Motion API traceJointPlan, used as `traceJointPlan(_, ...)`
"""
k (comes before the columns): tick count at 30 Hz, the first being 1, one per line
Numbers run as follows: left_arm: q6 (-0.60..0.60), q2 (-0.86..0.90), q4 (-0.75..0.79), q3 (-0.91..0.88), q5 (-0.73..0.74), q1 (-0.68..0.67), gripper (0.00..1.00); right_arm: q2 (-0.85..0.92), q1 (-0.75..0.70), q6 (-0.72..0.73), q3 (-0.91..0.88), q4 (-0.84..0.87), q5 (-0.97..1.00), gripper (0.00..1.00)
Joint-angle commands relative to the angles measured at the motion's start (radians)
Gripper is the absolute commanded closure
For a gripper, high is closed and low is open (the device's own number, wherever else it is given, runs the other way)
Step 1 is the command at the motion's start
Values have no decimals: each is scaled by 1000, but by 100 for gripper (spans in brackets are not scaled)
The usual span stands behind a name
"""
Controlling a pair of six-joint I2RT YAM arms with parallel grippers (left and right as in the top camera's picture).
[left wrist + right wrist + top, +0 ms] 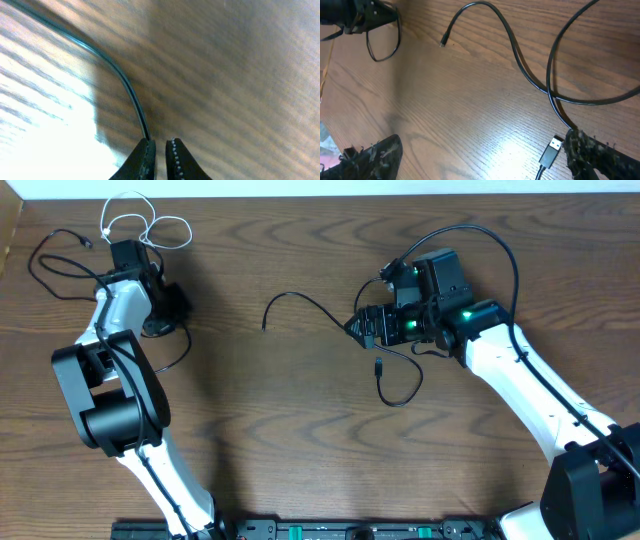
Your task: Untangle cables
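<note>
My left gripper (160, 315) is at the far left, its jaws (160, 150) almost closed, and a thin black cable (120, 75) runs up to the tip of the left finger. That cable loops beside it (180, 350). A white cable (140, 225) and another black cable (50, 265) lie at the back left. My right gripper (362, 328) is wide open (485, 160) over the wood. A black cable (300, 302) arcs to its right finger (520, 60). A USB plug (552, 151) lies just inside that finger and also shows in the overhead view (380, 367).
The wooden table (280, 440) has its back edge along the top and a left edge near the cables. The arm bases and a black rail (350, 530) stand at the front edge. A thick black wire (500, 250) arcs over the right arm.
</note>
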Motion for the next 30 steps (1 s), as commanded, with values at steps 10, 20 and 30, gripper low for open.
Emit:
traceJointPlan(10, -160, 13, 4, -6, -213, 3, 47, 8, 3, 2, 5, 0, -2, 1)
traceJointPlan(20, -139, 29, -31, -10, -220, -35, 47, 8, 3, 2, 5, 5, -3, 1)
traceJointPlan(30, -139, 62, -26, -10, -213, -42, 48, 8, 3, 2, 5, 0, -2, 1)
